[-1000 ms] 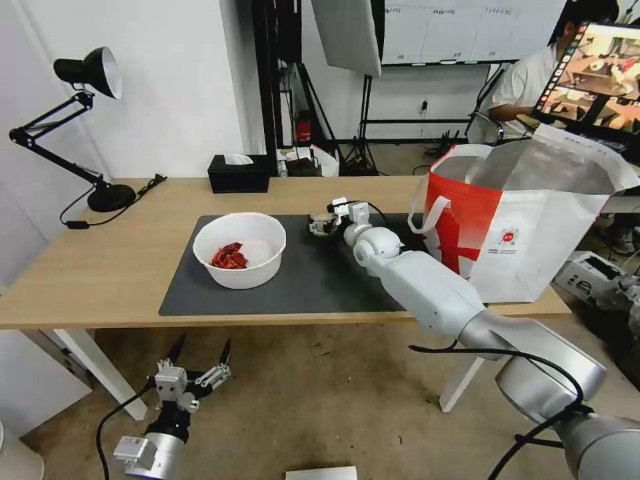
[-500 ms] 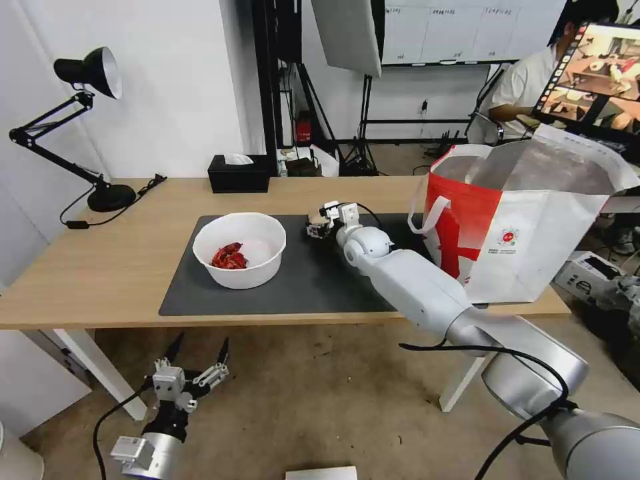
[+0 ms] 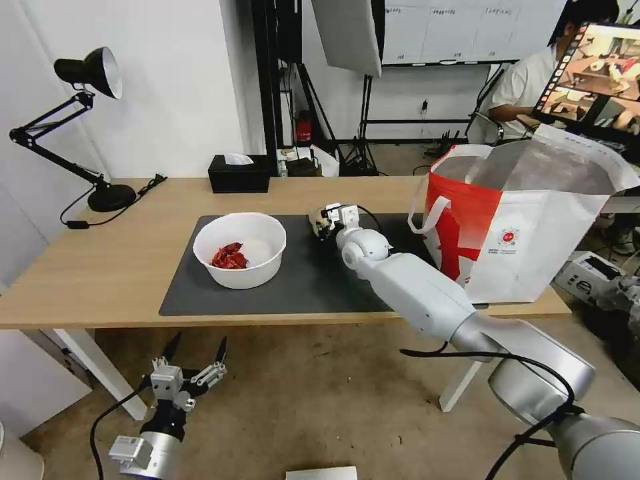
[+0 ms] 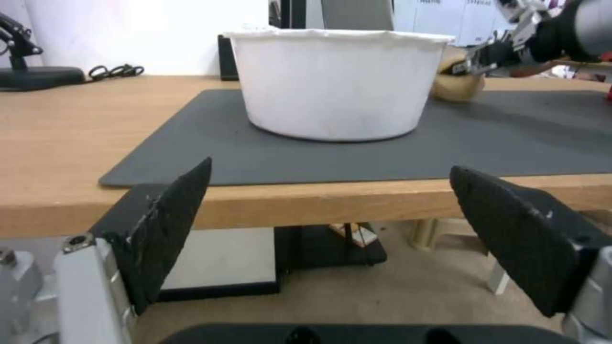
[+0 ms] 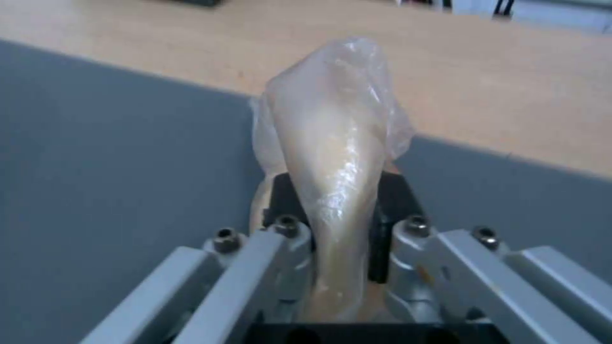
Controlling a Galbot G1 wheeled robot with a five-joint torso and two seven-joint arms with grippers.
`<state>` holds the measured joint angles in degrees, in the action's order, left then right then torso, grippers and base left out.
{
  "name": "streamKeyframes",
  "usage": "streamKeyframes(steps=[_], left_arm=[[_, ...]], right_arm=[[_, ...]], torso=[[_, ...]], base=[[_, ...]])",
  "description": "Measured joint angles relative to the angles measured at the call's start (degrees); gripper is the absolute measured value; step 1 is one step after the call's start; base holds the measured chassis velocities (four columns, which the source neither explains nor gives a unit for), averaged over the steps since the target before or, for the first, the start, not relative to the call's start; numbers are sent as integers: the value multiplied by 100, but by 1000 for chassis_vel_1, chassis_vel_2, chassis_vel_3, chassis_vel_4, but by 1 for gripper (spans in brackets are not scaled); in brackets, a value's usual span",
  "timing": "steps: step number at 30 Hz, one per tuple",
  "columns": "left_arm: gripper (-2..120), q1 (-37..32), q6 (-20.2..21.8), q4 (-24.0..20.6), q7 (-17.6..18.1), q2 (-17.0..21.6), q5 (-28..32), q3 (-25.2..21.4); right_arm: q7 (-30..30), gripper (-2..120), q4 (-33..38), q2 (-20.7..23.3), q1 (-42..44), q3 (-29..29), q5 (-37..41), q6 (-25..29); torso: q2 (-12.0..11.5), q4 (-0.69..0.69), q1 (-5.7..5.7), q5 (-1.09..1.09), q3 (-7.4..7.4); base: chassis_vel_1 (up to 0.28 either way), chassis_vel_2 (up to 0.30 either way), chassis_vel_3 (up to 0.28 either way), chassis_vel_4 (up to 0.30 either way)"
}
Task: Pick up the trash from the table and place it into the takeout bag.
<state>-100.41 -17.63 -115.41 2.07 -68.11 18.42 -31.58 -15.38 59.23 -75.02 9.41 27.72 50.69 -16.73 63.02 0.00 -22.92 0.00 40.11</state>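
Observation:
My right gripper is over the back of the dark grey mat, shut on the small clear plastic bag of yellowish stuff. In the right wrist view the squashed plastic bag is pinched in the right gripper. The white bowl with red scraps stands on the mat to its left. The takeout bag stands open at the table's right end. My left gripper hangs open below the table's front edge; the left wrist view has this gripper facing the bowl and plastic bag.
A black tissue box sits at the back of the table. A black desk lamp and its cable occupy the far left. White table legs stand under both ends. A person sits at a screen behind the bag.
My right arm has shifted a little to the left and down, and the plastic bag in its gripper has tipped. The left gripper has barely moved.

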Motion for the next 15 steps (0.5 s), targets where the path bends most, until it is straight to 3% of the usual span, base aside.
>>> streamKeyframes(steps=[7,10,12,15], left_arm=[[100,-16,-2,-75,8,-40,-1,7],[100,-33,-2,-105,12,-71,-1,24],[100,-41,-2,-110,13,-74,-4,31],[100,-94,-2,-144,15,-73,-16,49]], right_arm=[[-430,5,1100,593,251,6,-837,714],[-1163,5,2005,940,496,-43,-1374,1125],[-1315,5,2194,993,550,-65,-1393,1149],[-1986,5,3041,1267,858,-267,-1362,1169]], torso=[[0,-1,0,0,0],[0,0,0,0,0],[0,0,0,0,0],[0,1,1,1,0]], base=[[0,0,0,0],[0,0,0,0],[0,0,0,0],[0,0,0,0]])
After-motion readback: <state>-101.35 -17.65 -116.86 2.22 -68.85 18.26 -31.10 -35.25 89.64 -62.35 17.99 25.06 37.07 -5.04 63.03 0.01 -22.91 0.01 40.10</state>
